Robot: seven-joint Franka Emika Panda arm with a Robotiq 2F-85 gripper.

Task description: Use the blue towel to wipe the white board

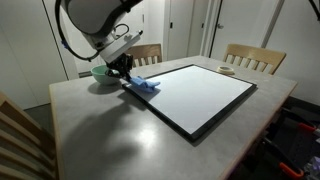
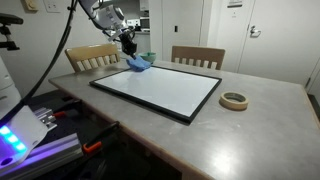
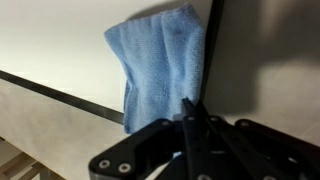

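Grey table top (image 1: 95,135) fills the scene, with wooden chairs (image 1: 250,58) behind it. Toward its left end sits a pale green bowl (image 1: 101,75). Just right of the bowl, the gripper (image 1: 124,71) hangs low over a corner of the white board (image 1: 205,92), which lies flat on the table. In the wrist view its fingers (image 3: 188,125) are pressed together with no gap. They seem to pinch the edge of the blue towel (image 1: 146,86), though the fingers themselves hide the exact hold. The towel hangs from the fingertips above that corner of the board. From there nearly the whole glossy face stretches away to the right, with the board's long side running away from the gripper. I judge the wipe must drag the towel rightward along it. In an exterior view, a tape roll (image 2: 234,100) rests on the table past the board's right end.
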